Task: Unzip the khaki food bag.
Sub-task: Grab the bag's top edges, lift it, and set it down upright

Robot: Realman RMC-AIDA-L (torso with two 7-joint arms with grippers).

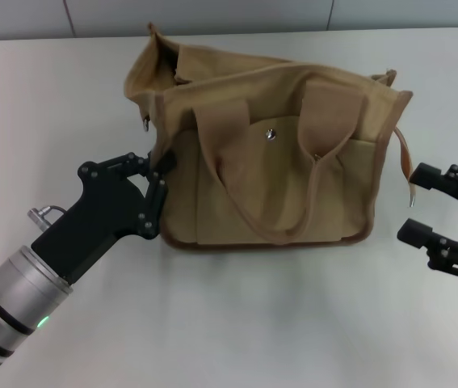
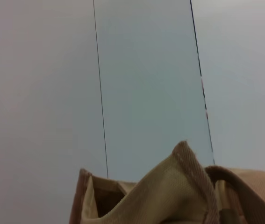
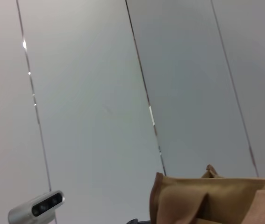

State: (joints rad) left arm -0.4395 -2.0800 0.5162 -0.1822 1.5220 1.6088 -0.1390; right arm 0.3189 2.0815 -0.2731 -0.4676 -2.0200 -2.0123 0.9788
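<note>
The khaki food bag [image 1: 269, 153] stands on the white table in the middle of the head view, its two loop handles hanging down the front and a silver snap [image 1: 270, 134] showing on the pocket. Its top gapes at the back left corner. My left gripper [image 1: 162, 178] is at the bag's left end, fingers closed on the side fabric. My right gripper [image 1: 413, 204] is open and empty just right of the bag, beside the dangling metal-tipped strap [image 1: 409, 174]. The bag's top edge shows in the left wrist view [image 2: 179, 191] and the right wrist view [image 3: 216, 200].
The white table [image 1: 237, 323] stretches in front of the bag. A grey panelled wall [image 1: 212, 14] runs behind it. A silver camera housing [image 3: 36, 207] shows low in the right wrist view.
</note>
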